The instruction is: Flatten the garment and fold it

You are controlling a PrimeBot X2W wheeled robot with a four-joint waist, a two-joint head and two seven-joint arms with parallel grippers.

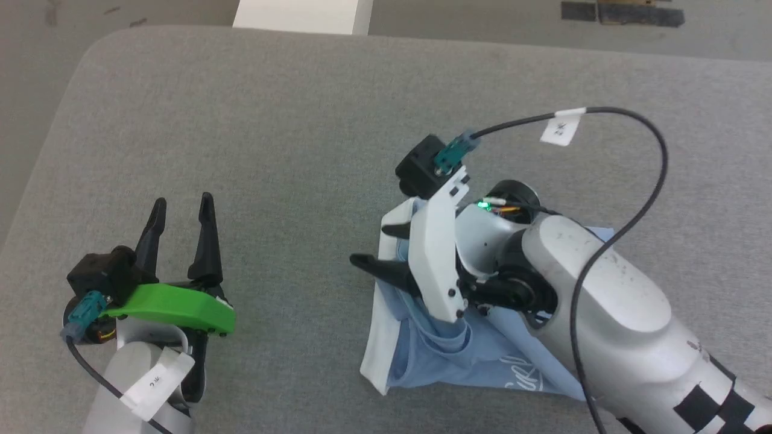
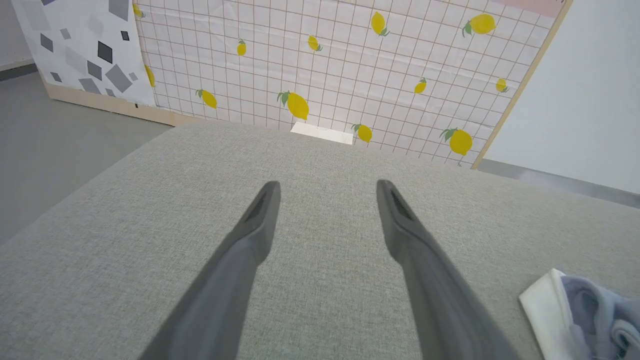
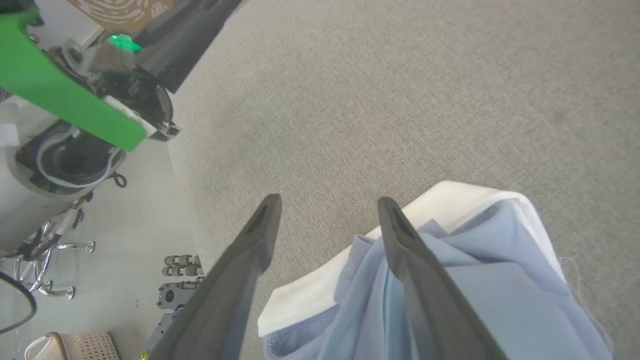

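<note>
The garment (image 1: 446, 355), a light blue T-shirt with a white panel along its left edge and white script lettering, lies bunched in a compact heap on the grey padded surface (image 1: 271, 120). My right gripper (image 1: 377, 246) hovers at the heap's far left corner. Its fingers are spread, and one lies over the blue cloth (image 3: 480, 260) without pinching it. In the right wrist view that gripper (image 3: 327, 200) stands open with grey surface between the fingers. My left gripper (image 1: 183, 200) is open and empty well to the left, fingers pointing away. The left wrist view shows it (image 2: 327, 185) and the garment's white edge (image 2: 550, 305) at lower right.
A white block (image 1: 301, 15) sits beyond the surface's far edge. A lemon-patterned panel (image 2: 350, 60) stands behind it. Floor lies past the surface's rounded left edge (image 1: 36, 150). The right arm's black cable (image 1: 657, 150) loops above the garment.
</note>
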